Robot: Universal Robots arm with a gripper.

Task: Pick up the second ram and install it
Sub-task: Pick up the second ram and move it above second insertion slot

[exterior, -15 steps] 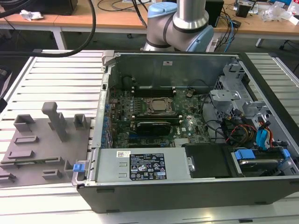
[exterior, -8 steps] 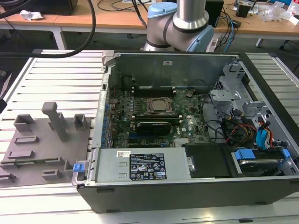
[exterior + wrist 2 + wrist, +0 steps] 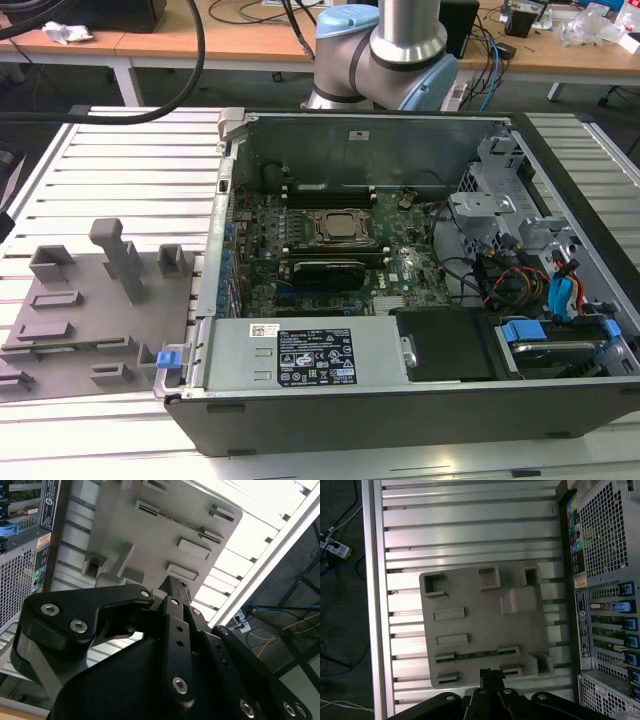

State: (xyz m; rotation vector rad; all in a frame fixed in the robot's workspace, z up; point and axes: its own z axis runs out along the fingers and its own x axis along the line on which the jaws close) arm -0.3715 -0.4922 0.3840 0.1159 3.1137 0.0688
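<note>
**Entry: ram pickup, approach stage**

- **Table** [image 3: 120, 160]: slatted metal, carrying everything listed below.
- **Tray** [image 3: 85, 312]: grey fixture at the exterior view's left, with raised holders and an upright post [image 3: 122, 258].
- **Ram** [image 3: 476, 655]: thin green stick seated in the tray, seen edge-on from above. Each end rests in a low holder, and nothing grips it.
- **Gripper** [image 3: 491, 673]: hangs above the tray's border in both wrist views, pointing down. It sits over the row of holders next to the ram, well above the stick and not touching it. The fingertips appear pressed together with nothing between them.
- **Case** [image 3: 400, 425]: open computer at the exterior view's right, just beside the tray. Its slots [image 3: 325, 188] lie by the processor, well apart from the ram.

**Step, as judged:** the pickup has not been made, and the gripper is positioned for the approach. Installation has not begun.

**Requirement, as judged:** a grasp here calls for spread fingertips centred across the ram's thin edge, between its two end holders. The descent must be straight, so that the stick is neither tipped nor jammed in its seats.
</note>
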